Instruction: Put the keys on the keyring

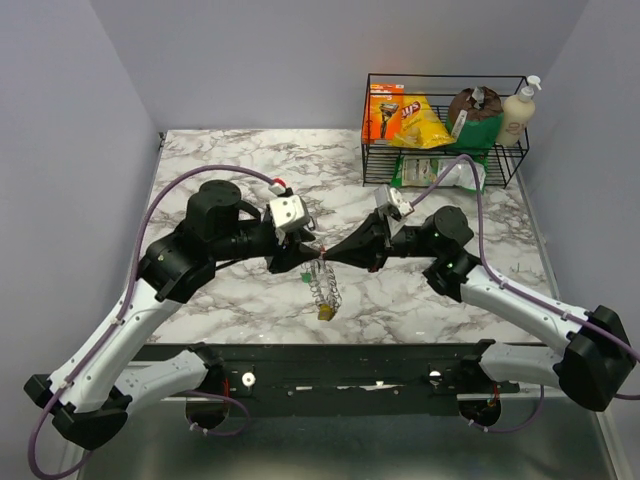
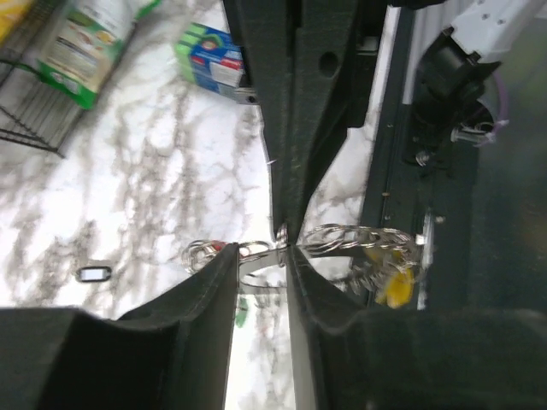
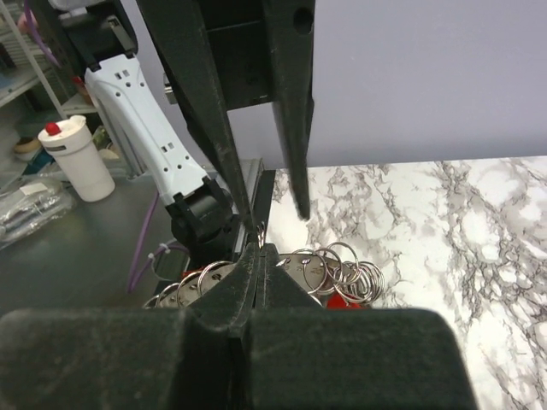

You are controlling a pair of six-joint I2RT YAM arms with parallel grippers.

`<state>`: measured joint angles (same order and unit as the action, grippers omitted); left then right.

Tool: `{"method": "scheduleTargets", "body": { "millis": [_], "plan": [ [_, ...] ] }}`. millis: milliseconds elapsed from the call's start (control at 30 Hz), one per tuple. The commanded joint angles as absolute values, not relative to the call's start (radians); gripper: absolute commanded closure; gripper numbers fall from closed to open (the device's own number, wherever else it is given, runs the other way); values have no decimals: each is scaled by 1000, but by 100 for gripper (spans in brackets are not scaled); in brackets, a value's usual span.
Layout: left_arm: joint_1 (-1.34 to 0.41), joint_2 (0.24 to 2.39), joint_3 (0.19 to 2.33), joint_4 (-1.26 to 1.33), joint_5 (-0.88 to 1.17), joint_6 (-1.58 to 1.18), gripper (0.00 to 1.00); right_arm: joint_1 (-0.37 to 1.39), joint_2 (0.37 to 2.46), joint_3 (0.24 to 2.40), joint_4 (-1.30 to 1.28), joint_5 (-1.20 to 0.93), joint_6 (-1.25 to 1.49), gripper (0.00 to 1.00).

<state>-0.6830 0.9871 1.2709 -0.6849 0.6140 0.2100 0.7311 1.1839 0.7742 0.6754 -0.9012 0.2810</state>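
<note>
Above the middle of the marble table the keyring (image 1: pixel 323 285) hangs as a long silvery coil with a yellow piece (image 1: pixel 326 313) at its low end. My right gripper (image 1: pixel 322 256) is shut on its upper wire; in the right wrist view the closed tips (image 3: pixel 261 249) pinch a loop. Below them hang the keys (image 3: pixel 342 278), silver blades on small rings, one with a red head. My left gripper (image 1: pixel 305 255) faces it tip to tip and stands open (image 2: pixel 262 256), with a ring wire (image 2: pixel 256 275) crossing the gap. A green key head (image 2: pixel 242 312) dangles underneath.
A black wire basket (image 1: pixel 445 130) at the back right holds snack packs and a soap bottle. A small dark oval clip (image 2: pixel 92 273) lies on the marble. A blue and green box (image 2: pixel 209 60) sits near the basket. The dark base rail (image 1: pixel 330 365) runs along the near edge.
</note>
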Motion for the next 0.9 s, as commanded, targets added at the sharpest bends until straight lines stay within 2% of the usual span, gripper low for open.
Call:
{"method": "scheduleTargets", "body": {
  "millis": [0,33,167,533,867],
  "plan": [
    [-683,885,1194,-464,468,85,47,732,1151,735,794,-848,343,99],
    [-683,868,1172,-430,462,66,41,732,1140,718,842,-841,368,99],
    [-683,793,1066,-243,437,-20,32,730,1118,667,962,-799,434,99],
    [-683,732,867,92,595,-196,33,730,1120,508,1477,-611,676,99],
    [-683,767,851,195,716,-224,37,730,1141,508,1589,-583,772,99]
  ]
}}
